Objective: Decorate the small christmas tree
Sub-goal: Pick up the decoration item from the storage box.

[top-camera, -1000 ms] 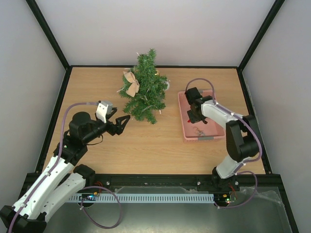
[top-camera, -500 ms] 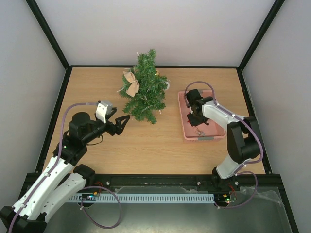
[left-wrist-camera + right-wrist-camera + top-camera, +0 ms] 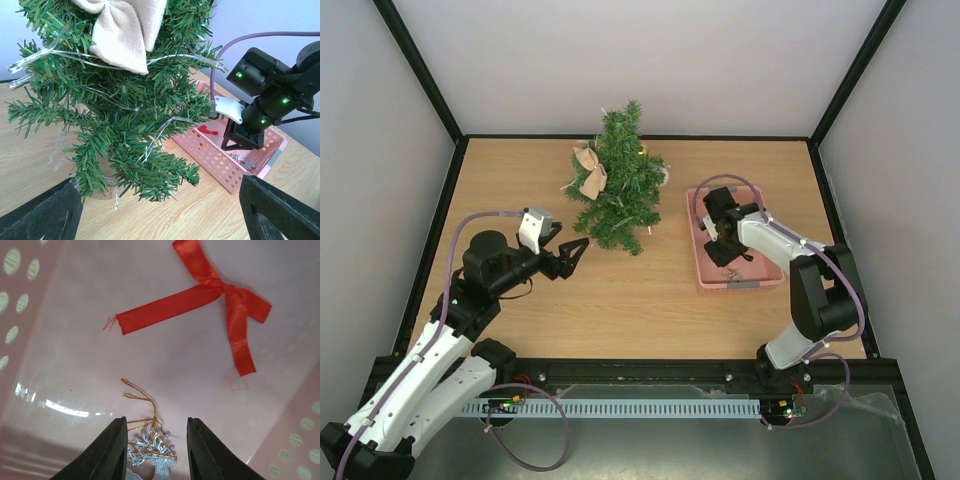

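The small christmas tree [image 3: 620,190] stands at the back middle of the table with a beige bow [image 3: 590,176] on its left side; in the left wrist view the tree [image 3: 125,115] fills the frame, the bow [image 3: 127,30] high up, clear light strands across the branches. My left gripper [image 3: 575,255] is open, just left of the tree's foot, nothing between its fingers [image 3: 50,215]. My right gripper [image 3: 723,250] is down inside the pink basket [image 3: 740,285], open [image 3: 156,432], jaws either side of a silver reindeer ornament [image 3: 150,450] with a gold loop.
A red ribbon bow [image 3: 220,295] lies on the basket floor beyond the reindeer. The basket's perforated wall [image 3: 225,165] sits right of the tree. Black frame rails edge the table.
My right gripper has shifted toward the front of the basket and has sunk slightly over the reindeer ornament. The left arm and the tree have not moved.
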